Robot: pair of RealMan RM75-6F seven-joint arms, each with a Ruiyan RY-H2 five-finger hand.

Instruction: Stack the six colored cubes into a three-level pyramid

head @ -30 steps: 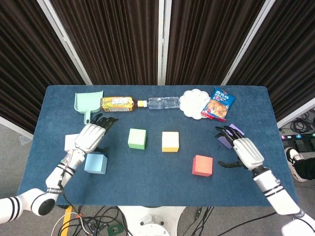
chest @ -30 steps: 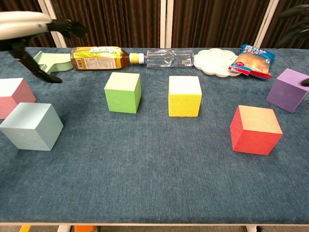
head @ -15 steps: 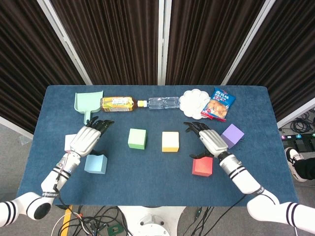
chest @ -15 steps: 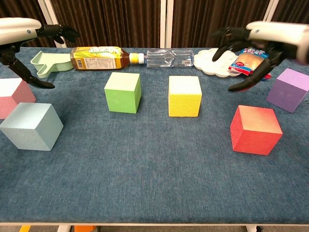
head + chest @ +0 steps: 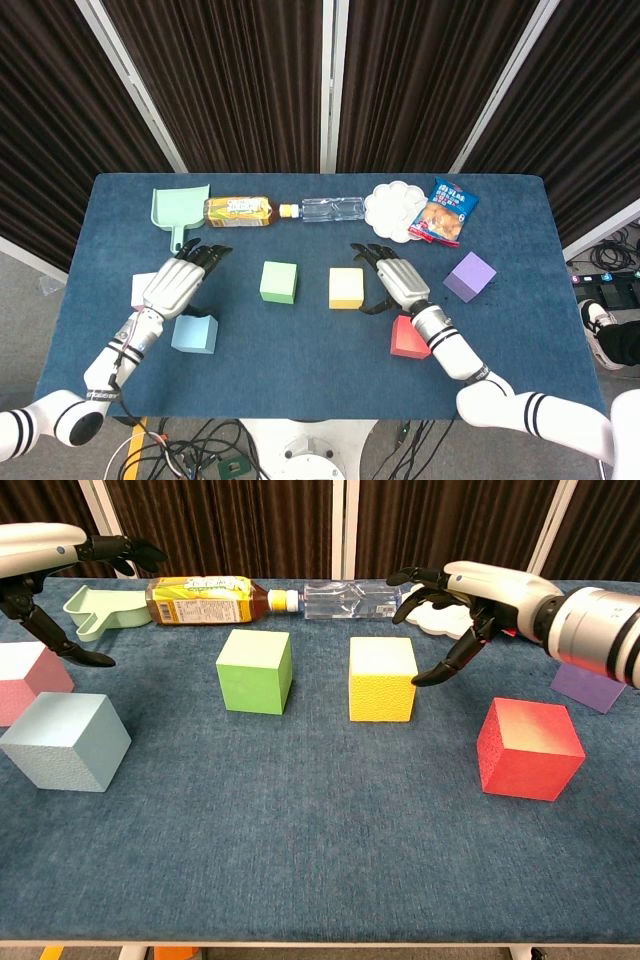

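Dark curtains hang behind my blue desk (image 5: 300,350), and on it all 6 cubes sit singly; nothing is stacked, so I judge the pyramid not yet begun, with all 3 levels left to build.

The yellow cube (image 5: 346,288) stands near the middle, with the green cube (image 5: 279,282) just to its left, apart from it. My right robot hand (image 5: 392,280) hovers just beside the yellow cube, fingers spread and holding nothing; in the chest view it seems to hang a little above and to the side of that cube, not touching it. The red cube (image 5: 408,338) lies nearer me, partly hidden under my right forearm. The purple cube (image 5: 470,276) stands well apart on the right.

On the left, the light blue cube (image 5: 194,334) and the pink cube (image 5: 28,680) lie close together. My left robot hand (image 5: 178,278) hangs above them, open and empty.

Along the far edge lie a green scoop (image 5: 178,208), a tea bottle (image 5: 240,211), a clear bottle (image 5: 333,209), a white palette dish (image 5: 392,212) and a snack bag (image 5: 445,212), none of them part of the job.

My guess is that the yellow cube is the next thing to grasp.
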